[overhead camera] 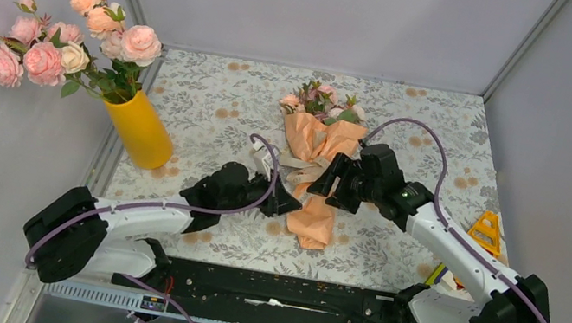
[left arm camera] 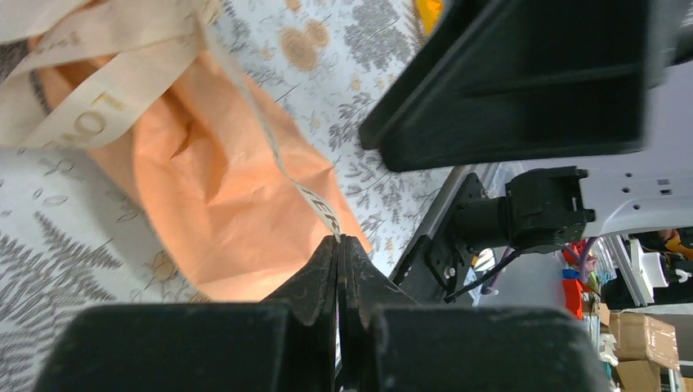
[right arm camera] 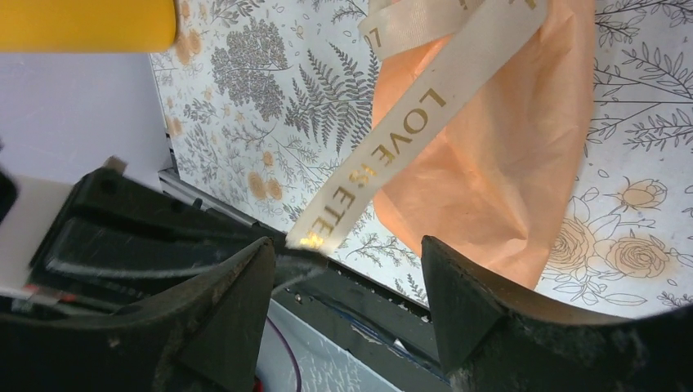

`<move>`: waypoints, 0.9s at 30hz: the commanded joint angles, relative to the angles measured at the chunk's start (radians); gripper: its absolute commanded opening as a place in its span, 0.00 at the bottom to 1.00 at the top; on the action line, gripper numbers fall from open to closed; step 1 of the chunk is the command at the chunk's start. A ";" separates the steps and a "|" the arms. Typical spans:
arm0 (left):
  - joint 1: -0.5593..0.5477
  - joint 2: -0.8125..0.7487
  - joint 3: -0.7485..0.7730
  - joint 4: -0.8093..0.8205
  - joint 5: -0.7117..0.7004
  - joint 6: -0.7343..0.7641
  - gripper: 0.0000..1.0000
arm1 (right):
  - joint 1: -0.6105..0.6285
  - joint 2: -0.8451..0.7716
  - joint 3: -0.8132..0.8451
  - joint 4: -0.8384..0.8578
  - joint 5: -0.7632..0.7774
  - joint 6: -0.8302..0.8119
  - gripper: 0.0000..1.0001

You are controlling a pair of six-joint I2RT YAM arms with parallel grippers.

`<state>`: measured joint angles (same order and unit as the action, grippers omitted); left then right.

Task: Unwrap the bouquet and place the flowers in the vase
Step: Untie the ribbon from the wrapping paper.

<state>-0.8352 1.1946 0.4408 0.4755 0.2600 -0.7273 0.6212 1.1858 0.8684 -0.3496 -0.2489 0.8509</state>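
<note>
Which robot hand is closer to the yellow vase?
The left. The left gripper, jaws shut on the ribbon, sits to the right of the vase, beside the bouquet. The right gripper, jaws open, is farther right, at the bouquet's paper.

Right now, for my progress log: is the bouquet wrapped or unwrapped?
Wrapped. The bouquet lies in its peach paper, flowers showing at top; left claw pinches the ribbon.
</note>
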 commanded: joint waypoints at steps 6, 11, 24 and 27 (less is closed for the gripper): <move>-0.092 0.062 0.160 0.010 -0.042 0.079 0.00 | 0.008 0.090 0.024 0.049 -0.047 0.013 0.71; -0.122 0.102 0.194 0.003 -0.037 0.102 0.00 | 0.008 0.104 0.018 0.065 -0.047 0.022 0.67; -0.141 0.121 0.325 -0.252 -0.109 0.289 0.52 | 0.003 0.100 0.079 -0.050 0.029 -0.102 0.04; -0.139 0.087 0.347 -0.311 -0.203 0.318 0.80 | -0.008 0.081 0.093 -0.094 0.082 -0.149 0.00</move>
<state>-0.9714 1.3163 0.7258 0.2497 0.1719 -0.4946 0.6209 1.3003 0.9058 -0.3763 -0.2459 0.7799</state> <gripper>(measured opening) 0.685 0.020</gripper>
